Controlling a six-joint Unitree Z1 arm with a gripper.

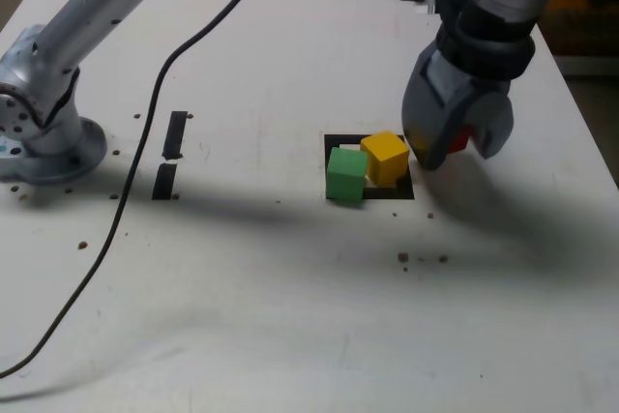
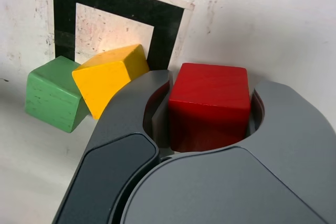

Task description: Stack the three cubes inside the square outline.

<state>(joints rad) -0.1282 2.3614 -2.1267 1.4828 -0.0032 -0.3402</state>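
My gripper (image 1: pixel 453 150) is shut on the red cube (image 1: pixel 461 138), just off the square outline's (image 1: pixel 391 193) side toward the exterior view's right, low over the table. The wrist view shows the red cube (image 2: pixel 209 104) clamped between both dark fingers (image 2: pixel 131 124) of the gripper (image 2: pixel 210 92). The green cube (image 1: pixel 345 174) and yellow cube (image 1: pixel 386 157) sit side by side, touching, on the black tape square. In the wrist view the yellow cube (image 2: pixel 110 77) is tilted against the green cube (image 2: pixel 52 94), and the square outline (image 2: pixel 113 1) shows white in its centre behind them.
Two short black strips (image 1: pixel 175 134) (image 1: pixel 164 181) lie toward the exterior view's left. A black cable (image 1: pixel 145 113) snakes across the white table past the arm's base (image 1: pixel 44 137). Small dark crumbs (image 1: pixel 421 258) lie in front of the square.
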